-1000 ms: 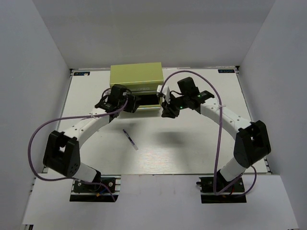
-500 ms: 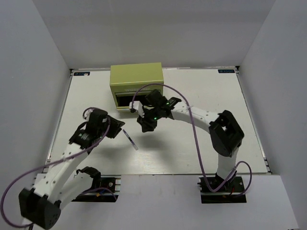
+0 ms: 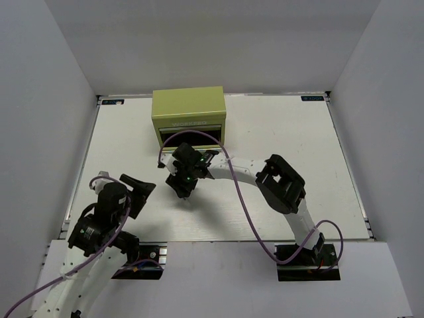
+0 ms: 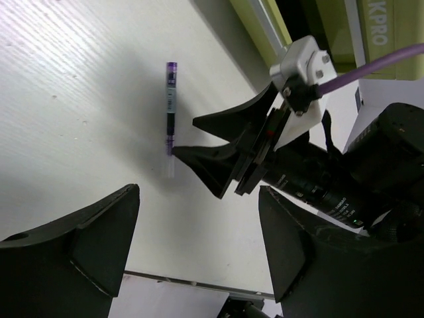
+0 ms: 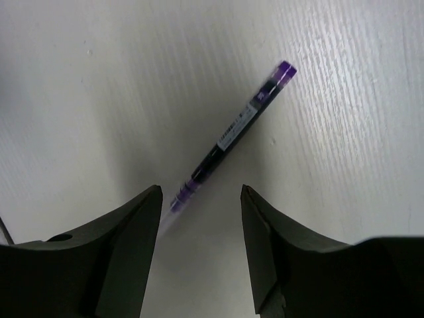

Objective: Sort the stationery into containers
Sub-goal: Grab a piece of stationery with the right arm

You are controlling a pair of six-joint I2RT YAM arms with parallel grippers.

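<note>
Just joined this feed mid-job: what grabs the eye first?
The open right gripper hangs just over a lone purple-tipped pen lying flat on the white table. Behind it, the olive-green chest stands at the far edge. The left gripper, open and empty, hovers toward the near left.

White table (image 3: 278, 132): olive chest (image 3: 189, 109) at far edge, purple pen (image 4: 170, 119) mid-table.
</note>
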